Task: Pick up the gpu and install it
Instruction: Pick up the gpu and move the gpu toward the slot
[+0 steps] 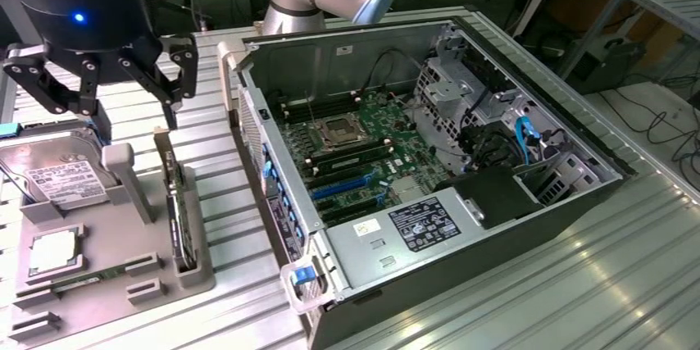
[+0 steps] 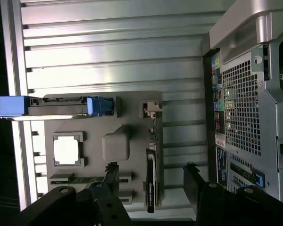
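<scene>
While the arm hung over the parts stand, we took the exterior view first. The gripper (image 1: 131, 116) sat at ten o'clock in that view, its fingers spread wide apart with nothing between them. Below it, toward eight o'clock, stood the grey holder (image 1: 153, 280). It carried the hard drive (image 1: 61, 174) and a processor (image 1: 52, 252). The gpu (image 1: 172, 194) stood on edge in the slot along the holder's three o'clock side, next to the computer case (image 1: 525, 227). The case lay open from the centre out to three o'clock. Its motherboard (image 1: 361, 145) was exposed and the blue expansion slots (image 1: 339, 188) were unfilled as far as we could tell.

Turning to the wrist view, we looked straight down on the holder (image 2: 132, 101). The gpu (image 2: 151, 174) appeared edge-on as a thin dark strip with its metal bracket (image 2: 151, 108) at one end. It ran between the two dark fingers (image 2: 111, 176) of the gripper (image 2: 151, 166). The fingers stood apart on either side of the card and clear of it, touching nothing. The hard drive (image 2: 61, 106), the processor (image 2: 67, 149) and the memory stick (image 2: 80, 179) lay in their own places on the holder. The perforated rear of the case (image 2: 245, 108) stood just beside it.

We judged the task barely begun. The gripper was lined up over the card, but the card had not yet been grasped or lifted, and the installing was not yet done.
</scene>
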Controlling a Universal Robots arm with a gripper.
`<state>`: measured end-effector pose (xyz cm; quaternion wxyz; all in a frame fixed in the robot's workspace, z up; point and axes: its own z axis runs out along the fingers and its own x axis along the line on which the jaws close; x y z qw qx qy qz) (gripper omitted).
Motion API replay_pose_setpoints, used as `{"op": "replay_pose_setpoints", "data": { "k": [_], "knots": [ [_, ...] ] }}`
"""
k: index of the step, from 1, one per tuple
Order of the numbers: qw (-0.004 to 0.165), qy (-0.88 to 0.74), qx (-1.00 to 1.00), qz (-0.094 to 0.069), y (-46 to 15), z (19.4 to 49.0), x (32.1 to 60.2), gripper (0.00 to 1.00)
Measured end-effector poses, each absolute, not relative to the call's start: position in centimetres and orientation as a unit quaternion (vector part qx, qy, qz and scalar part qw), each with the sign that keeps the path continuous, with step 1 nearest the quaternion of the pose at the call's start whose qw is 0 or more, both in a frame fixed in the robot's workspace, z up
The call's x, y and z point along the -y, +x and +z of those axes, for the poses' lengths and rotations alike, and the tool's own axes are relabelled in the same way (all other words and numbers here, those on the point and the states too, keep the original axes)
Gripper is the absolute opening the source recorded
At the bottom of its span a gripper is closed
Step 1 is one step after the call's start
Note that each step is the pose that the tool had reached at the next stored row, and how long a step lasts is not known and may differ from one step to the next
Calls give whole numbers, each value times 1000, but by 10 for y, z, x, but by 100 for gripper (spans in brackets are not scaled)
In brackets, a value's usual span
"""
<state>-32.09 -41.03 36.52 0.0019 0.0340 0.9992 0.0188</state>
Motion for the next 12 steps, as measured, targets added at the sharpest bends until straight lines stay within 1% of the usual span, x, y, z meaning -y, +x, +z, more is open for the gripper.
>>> {"op": "replay_pose_setpoints", "data": {
  "k": [3, 8, 12],
  "knots": [
    [0, 34, -999, 19, -321, 358, 411, 66],
    [-1, 34, -999, 19, -321, 349, 421, 66],
    [-8, 23, -1000, 18, -321, 343, 426, 66]
  ]
}}
